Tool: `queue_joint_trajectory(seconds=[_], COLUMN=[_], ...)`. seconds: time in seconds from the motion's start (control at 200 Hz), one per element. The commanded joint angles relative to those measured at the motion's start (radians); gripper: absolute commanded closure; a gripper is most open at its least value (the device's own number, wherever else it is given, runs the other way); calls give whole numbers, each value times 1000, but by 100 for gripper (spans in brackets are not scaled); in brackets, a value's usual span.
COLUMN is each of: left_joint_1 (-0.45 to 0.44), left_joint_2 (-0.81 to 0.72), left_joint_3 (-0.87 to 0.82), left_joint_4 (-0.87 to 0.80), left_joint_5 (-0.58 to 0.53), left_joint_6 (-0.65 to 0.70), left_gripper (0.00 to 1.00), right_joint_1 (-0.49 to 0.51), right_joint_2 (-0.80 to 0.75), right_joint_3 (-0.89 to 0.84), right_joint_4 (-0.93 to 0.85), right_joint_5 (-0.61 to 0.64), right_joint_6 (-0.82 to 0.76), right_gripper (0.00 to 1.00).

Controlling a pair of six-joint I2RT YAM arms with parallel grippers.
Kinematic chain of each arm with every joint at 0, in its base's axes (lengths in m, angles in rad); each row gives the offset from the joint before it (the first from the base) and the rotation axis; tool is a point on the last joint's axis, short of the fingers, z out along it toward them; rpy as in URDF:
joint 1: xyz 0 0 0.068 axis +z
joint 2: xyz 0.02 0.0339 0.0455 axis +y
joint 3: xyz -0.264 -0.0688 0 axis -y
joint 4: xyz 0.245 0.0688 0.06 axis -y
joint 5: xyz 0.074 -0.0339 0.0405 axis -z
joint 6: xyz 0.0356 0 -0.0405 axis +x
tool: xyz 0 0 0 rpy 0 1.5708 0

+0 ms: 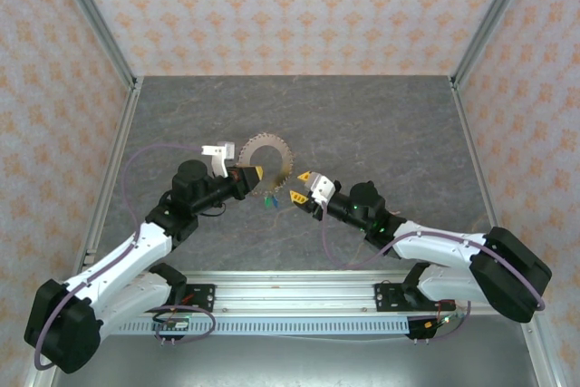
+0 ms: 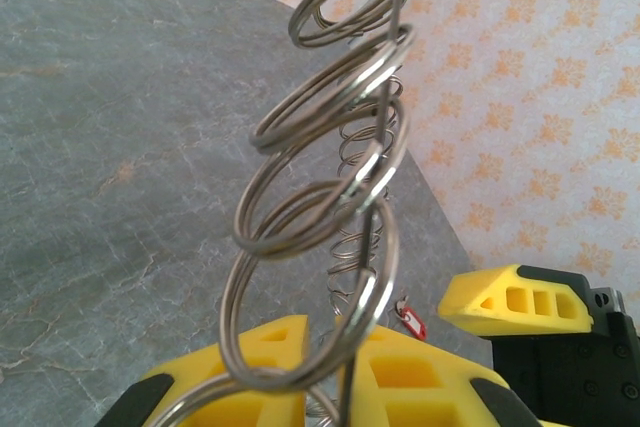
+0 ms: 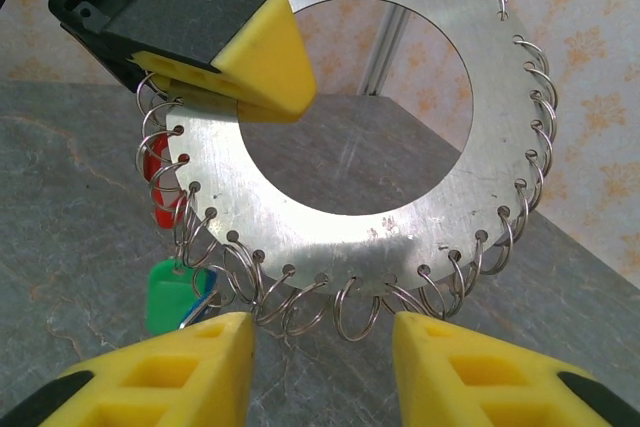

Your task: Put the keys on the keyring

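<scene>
My left gripper (image 1: 255, 172) pinches the flat, silvery, toothed-looking metal keyring (image 3: 420, 197) by its rim, holding it upright over the grey table (image 3: 70, 177). My right gripper (image 3: 325, 372) is held part open just to the keyring's right, pointing toward it. Small keys (image 3: 168, 295) with red and green plastic tags dangle from the rim's wire loops (image 3: 355, 317). I'd judge the plate stiff and slick (the loops springy, fiddly), so I'd grip its flat faces.

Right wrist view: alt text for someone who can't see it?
The left hand grips the upright keyring, a flat metal ring rimmed with wire loops, at its upper left. The right hand, part open, points toward the keyring; a red tag and a green tag hang lower left.
</scene>
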Motion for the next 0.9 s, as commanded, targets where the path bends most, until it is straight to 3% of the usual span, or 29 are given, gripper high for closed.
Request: queue_joint_trajectory(seconds=[0.0,0.896], left_joint_1=[10,10], left_joint_2=[8,-79], left_joint_3=[21,-16], left_joint_4=[64,-37], left_joint_5=[-8,-70], left_joint_6=[-32,-7], left_gripper=[100,100], right_joint_1=[4,7], right_joint_2=[-13,4], right_joint_3=[27,57], right_joint_4=[-10,-34], right_joint_5=[-20,-46], right_joint_6=[-2,46], right_gripper=[59,59])
